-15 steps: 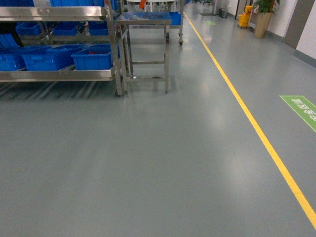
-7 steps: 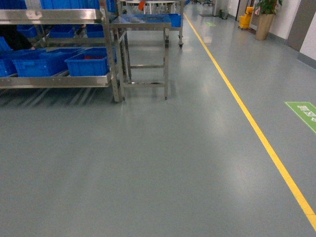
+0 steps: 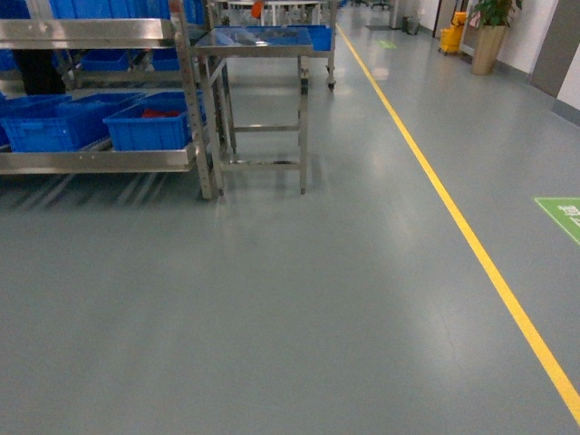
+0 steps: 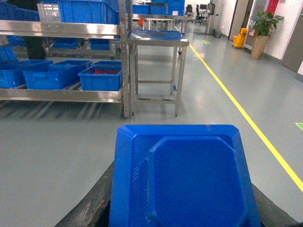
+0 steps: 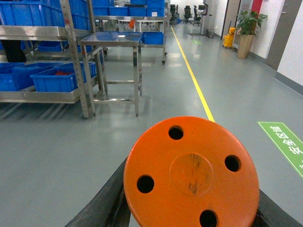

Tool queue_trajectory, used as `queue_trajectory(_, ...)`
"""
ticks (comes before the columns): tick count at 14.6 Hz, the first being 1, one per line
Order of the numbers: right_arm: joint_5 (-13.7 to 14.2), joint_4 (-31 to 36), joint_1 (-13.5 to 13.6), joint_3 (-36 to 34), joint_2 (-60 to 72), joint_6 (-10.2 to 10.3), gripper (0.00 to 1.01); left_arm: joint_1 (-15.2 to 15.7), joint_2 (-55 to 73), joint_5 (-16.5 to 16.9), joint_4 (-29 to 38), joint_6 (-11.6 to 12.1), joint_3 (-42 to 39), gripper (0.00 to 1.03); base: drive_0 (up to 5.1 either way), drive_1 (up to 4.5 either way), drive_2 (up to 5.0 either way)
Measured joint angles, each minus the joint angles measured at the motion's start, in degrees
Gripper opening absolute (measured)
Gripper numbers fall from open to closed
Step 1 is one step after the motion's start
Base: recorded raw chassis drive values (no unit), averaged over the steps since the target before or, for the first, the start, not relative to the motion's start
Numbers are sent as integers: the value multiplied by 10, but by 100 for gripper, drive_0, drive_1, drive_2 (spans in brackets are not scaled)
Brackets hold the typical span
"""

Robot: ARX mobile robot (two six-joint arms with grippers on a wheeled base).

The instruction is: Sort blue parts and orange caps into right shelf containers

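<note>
In the left wrist view a blue part (image 4: 182, 179), a moulded piece with an octagonal face, fills the lower frame. My left gripper (image 4: 182, 213) is shut on it, and its black fingers (image 4: 94, 201) show on either side. In the right wrist view an orange cap (image 5: 191, 172), a round disc with several holes, sits between black fingers (image 5: 106, 201) with my right gripper (image 5: 191, 213) shut on it. Blue containers (image 3: 149, 127) stand on a steel shelf (image 3: 91, 161) at the far left. The nearest one holds red-orange pieces (image 3: 161, 113). Neither gripper shows in the head view.
A steel table (image 3: 258, 41) with a blue tray stands right beside the shelf. A yellow floor line (image 3: 471, 245) runs down the aisle on the right, with a green floor marking (image 3: 562, 216) beyond it. Grey floor lies between me and the shelf. A potted plant (image 3: 489, 36) stands far off.
In the head view the shelf and table have slid left and lower in the frame, and the green marking has dropped too. The whole view has shifted across the floor.
</note>
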Motion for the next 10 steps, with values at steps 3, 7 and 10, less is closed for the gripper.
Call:
queue_trajectory(3,0,2,0,0,0,0,45,0,0,-1,0,0,0,44,3,407,-402)
queue_trajectory(7,0,2,0,0,0,0,45,0,0,0,2,0,0,44,-3,403,-409)
queue_trajectory(10,0,0,0,0,0,0,45,0,0,0,0,0,0,44,-13,392,-418)
